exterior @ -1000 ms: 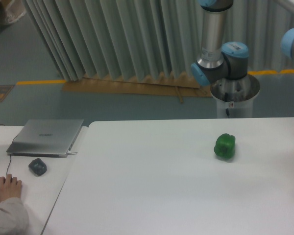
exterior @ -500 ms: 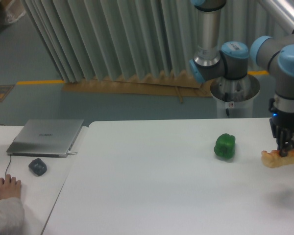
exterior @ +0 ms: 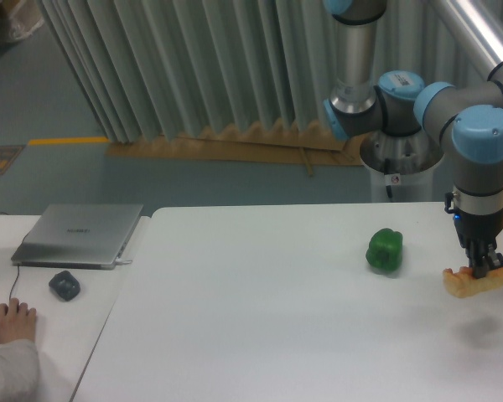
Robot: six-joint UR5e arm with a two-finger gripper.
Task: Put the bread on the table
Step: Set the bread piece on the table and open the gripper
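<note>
The bread (exterior: pixel 472 283), a small tan-yellow oblong piece, hangs well above the right part of the white table (exterior: pixel 260 327). My gripper (exterior: pixel 484 269) points straight down and is shut on its top. A faint shadow lies on the table below and to the right of the bread, so it appears to be clear of the surface. The fingertips are partly sunk into the bread.
A glossy green pepper (exterior: pixel 385 249) sits on the table left of the bread. On the smaller desk at left are a closed laptop (exterior: pixel 80 234), a dark mouse (exterior: pixel 64 285) and a person's hand (exterior: pixel 13 322). The arm's base (exterior: pixel 400 167) stands behind the table.
The arm has swung in from the right edge with the bread held in the gripper; over the last half second it shifted slightly left and lower toward the table.
</note>
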